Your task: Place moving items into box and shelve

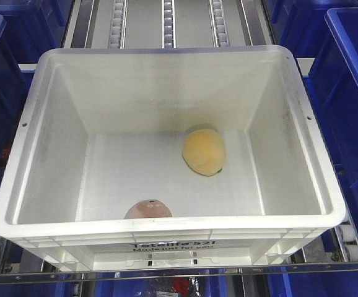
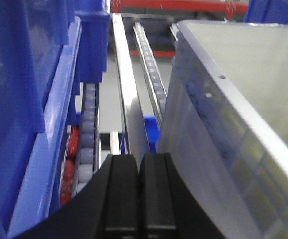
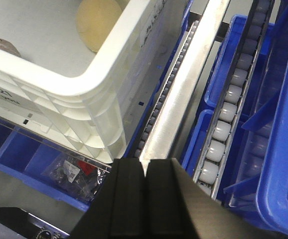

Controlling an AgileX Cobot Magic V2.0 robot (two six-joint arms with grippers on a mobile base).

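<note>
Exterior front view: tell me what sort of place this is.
Probably a warehouse or stockroom flow rack. The white tote holding the orange-yellow ball and pinkish-brown item sits on roller tracks, flanked by blue plastic crates on neighbouring lanes.

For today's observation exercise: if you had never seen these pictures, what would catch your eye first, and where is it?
The big white box fills the front view, sitting on roller rails between blue crates. Inside it, a pale orange-yellow ball lies right of centre on the floor, and a pinkish-brown item rests against the near wall. In each wrist view, closed black fingers sit outside the box.
</note>
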